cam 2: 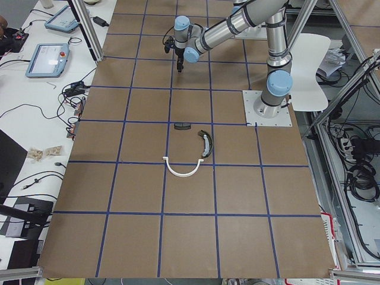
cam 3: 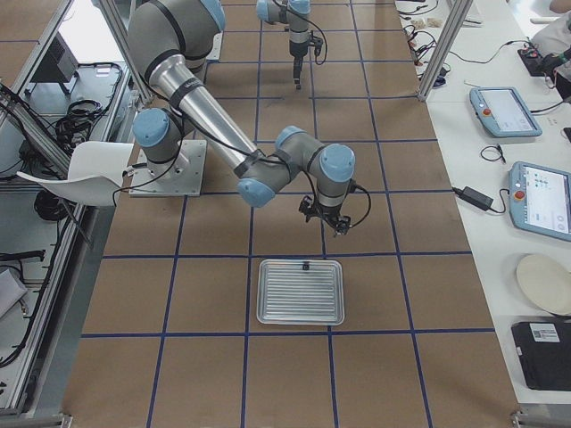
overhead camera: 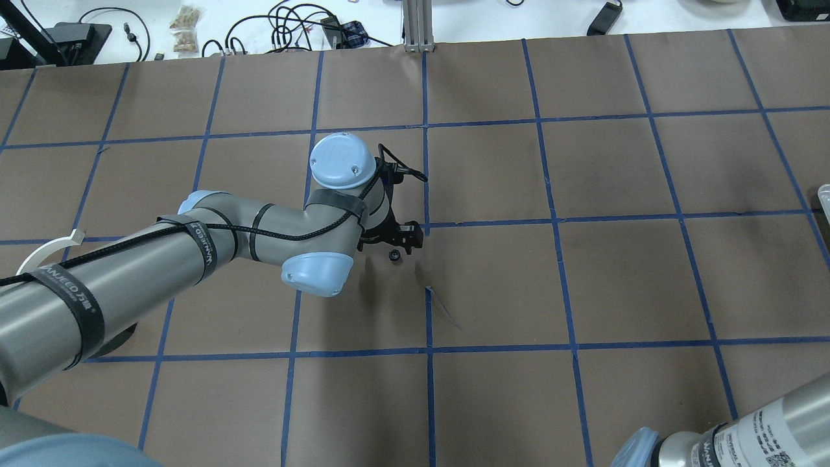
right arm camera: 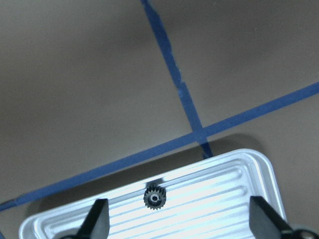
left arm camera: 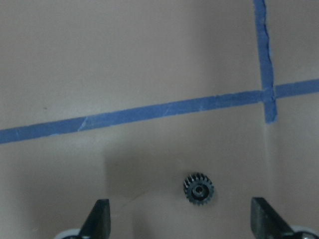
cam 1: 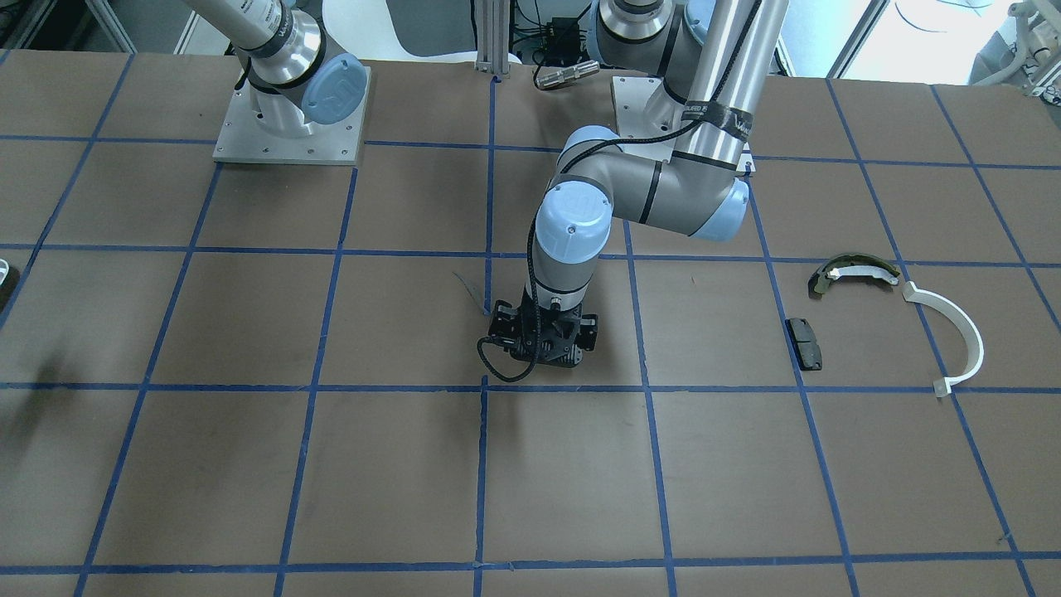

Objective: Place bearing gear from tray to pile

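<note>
Far out at my nine o'clock lies the pile: the white half-ring strip [cam 1: 978, 352], the olive-and-white curved shoe [cam 1: 854, 272] just beside one of its ends, then the small black pad [cam 1: 804, 342], apart from both. My left hand [left arm camera: 180, 215] hangs over the middle of the table [overhead camera: 583, 279], fingers spread wide and holding nothing. A loose gear [left arm camera: 199, 188] lies flat on the brown surface between them, at one o'clock from their midpoint, touching neither. Off at three o'clock, my right hand [right arm camera: 178, 213], also wide and empty, hangs over the silver tray [right arm camera: 239, 172]. The bearing gear [right arm camera: 154, 197] lies in the tray near its rim, at eleven o'clock from that hand's midpoint.
</note>
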You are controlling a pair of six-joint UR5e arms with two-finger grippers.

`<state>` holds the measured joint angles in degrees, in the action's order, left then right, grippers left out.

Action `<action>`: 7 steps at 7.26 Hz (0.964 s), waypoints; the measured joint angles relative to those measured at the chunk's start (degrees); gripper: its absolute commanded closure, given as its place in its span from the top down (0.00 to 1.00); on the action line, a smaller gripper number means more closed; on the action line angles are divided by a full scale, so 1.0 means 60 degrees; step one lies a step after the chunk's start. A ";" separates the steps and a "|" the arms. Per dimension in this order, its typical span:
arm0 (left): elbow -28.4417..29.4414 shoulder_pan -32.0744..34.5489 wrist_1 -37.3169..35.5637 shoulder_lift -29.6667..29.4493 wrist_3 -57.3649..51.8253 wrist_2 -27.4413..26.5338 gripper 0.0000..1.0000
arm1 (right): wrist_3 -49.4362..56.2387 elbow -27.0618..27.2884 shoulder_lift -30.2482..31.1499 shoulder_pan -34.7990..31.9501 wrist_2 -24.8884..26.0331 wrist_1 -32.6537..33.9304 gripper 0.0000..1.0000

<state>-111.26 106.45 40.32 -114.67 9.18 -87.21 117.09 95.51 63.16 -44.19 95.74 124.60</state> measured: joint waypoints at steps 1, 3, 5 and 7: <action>0.0000 0.0038 -0.0194 -0.0158 0.0037 0.0019 0.54 | 0.0524 -0.0008 -0.0291 0.0209 0.0128 0.0268 1.00; -0.0005 0.0216 -0.0274 -0.0230 0.0075 0.0038 0.51 | 0.1183 -0.0002 -0.0689 0.0407 -0.0085 0.0649 1.00; -0.0043 0.0300 -0.0200 -0.0194 0.0078 0.0006 0.51 | 0.1646 0.0038 -0.0804 0.0431 -0.0274 0.0702 1.00; -0.0069 0.0317 -0.0142 -0.0177 0.0065 -0.0007 0.17 | 0.1789 0.0067 -0.0833 0.0436 -0.0360 0.0687 0.99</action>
<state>-111.67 108.35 39.47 -115.74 9.57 -87.25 127.83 95.92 58.16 -41.57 93.58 128.72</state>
